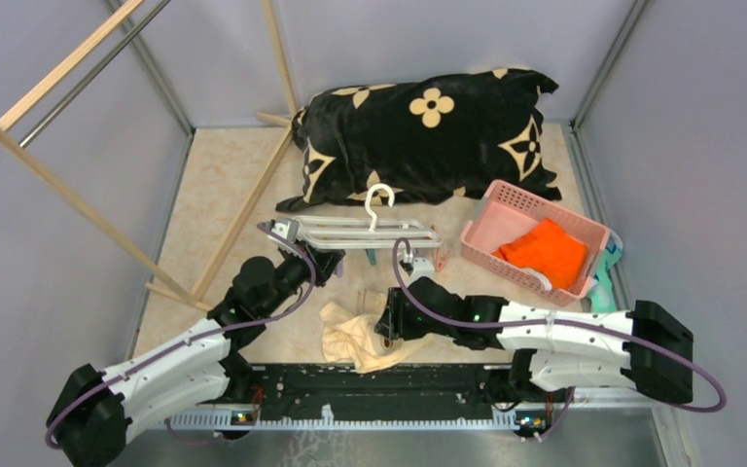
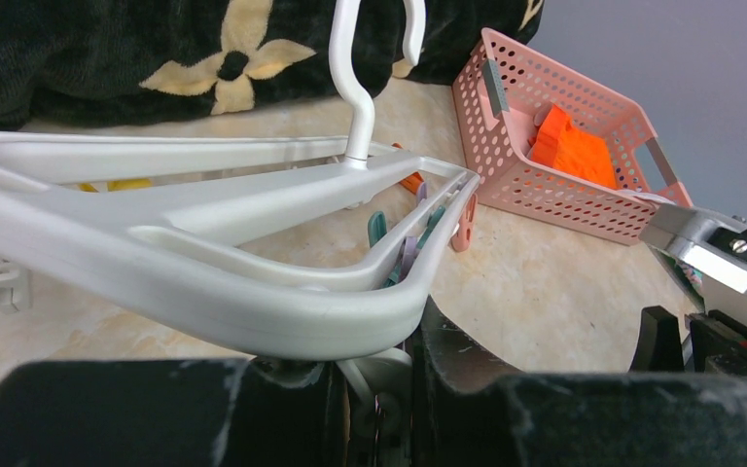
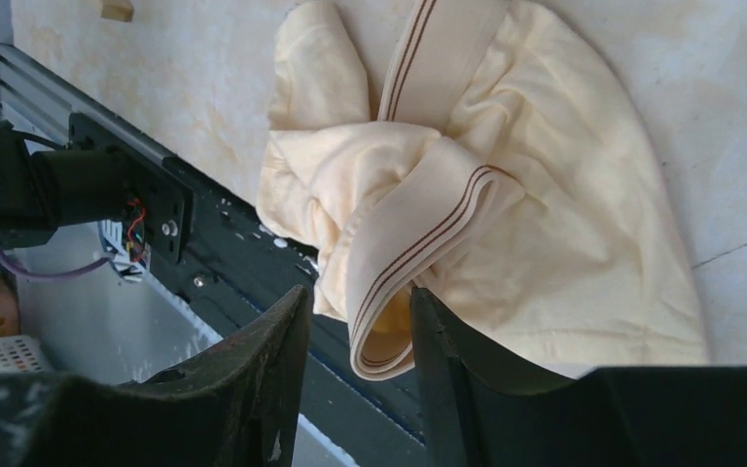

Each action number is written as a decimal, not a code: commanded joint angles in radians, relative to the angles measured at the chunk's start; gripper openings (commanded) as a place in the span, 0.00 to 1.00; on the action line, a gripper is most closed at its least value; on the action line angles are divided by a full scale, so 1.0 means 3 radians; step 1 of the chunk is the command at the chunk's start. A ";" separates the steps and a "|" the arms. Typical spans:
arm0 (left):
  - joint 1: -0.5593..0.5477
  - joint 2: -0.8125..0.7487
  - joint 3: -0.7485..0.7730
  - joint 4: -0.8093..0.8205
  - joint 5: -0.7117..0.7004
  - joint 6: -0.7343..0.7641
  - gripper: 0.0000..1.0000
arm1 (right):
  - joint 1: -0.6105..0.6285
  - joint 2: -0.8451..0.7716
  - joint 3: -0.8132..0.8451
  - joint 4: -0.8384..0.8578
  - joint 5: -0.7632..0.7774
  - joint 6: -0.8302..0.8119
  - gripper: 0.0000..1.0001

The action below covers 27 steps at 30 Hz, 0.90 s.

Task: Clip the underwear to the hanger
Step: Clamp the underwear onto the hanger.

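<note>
You can see the hanger [image 1: 365, 233] held up above the table [image 1: 224, 185], in front of the black cushion [image 1: 418, 126] with cream flowers, and its hook [image 1: 379, 199] points toward this cushion. Your left gripper [image 1: 302, 248] grasps the hanger at its left end. In the left wrist view, the white frame [image 2: 204, 253] sits right above the two dark fingers [image 2: 156, 418], which are clenched on its corner, and some teal clips [image 2: 377, 229] hang under the far part. The underwear [image 1: 350, 336] lies crumpled on the table near the front rail, between the two arms and a little in front of the hanger, not touching it. Your right gripper [image 1: 386, 326] is down at its right edge. In the right wrist view, the jaws stand apart and a fold of the striped waistband [image 3: 418, 243] lies between the fingers [image 3: 243, 379]. A dark gap shows between the cloth and one finger, so the pincer is released and not pinching. On the right stands the pink basket [image 1: 506, 199], and the orange cloth [image 1: 545, 251] is inside it.
</note>
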 commanded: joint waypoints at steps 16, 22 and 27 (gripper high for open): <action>0.0032 -0.0056 0.0041 -0.0274 -0.0105 0.0178 0.00 | 0.0460 0.0387 0.0230 0.0237 0.0588 0.0454 0.33; 0.0032 -0.0058 0.0044 -0.0274 -0.0120 0.0169 0.00 | 0.0459 0.0568 0.0311 0.0206 0.0720 0.0201 0.13; 0.0038 -0.0089 0.0115 -0.0333 -0.0174 0.0169 0.00 | 0.0406 0.0567 0.0649 -0.0169 0.0920 -0.0407 0.00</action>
